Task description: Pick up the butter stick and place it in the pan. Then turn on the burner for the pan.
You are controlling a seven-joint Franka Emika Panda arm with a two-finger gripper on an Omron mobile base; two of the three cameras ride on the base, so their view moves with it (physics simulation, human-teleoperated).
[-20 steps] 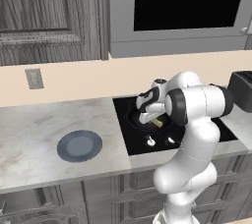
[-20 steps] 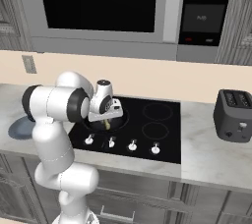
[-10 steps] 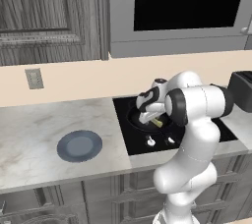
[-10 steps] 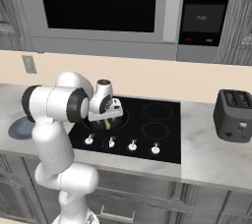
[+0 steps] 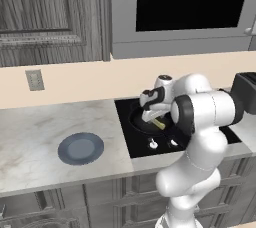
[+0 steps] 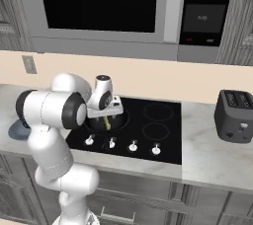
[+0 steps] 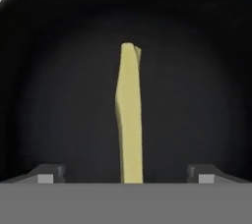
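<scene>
Lying inside the round matte black pan (image 7: pixel 59 95), a thin pale-yellow butter stick (image 7: pixel 129 120) sits between the spread dark fingers (image 7: pixel 45 175); glossy cooktop (image 6: pixel 158 140) set in a marbled surface (image 5: pixel 30 142).

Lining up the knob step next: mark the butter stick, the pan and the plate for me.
butter stick (image 7: pixel 130 120), hand view, middle of the bar.
pan (image 7: pixel 59 100), hand view, bare black floor beside the stick.
plate (image 5: pixel 80 148), left base view, its centre.

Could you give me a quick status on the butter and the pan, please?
Hand open above the pan. Butter stick in the pan, between the fingertips, untouched. Burner knobs not yet touched; nothing in the way.
</scene>
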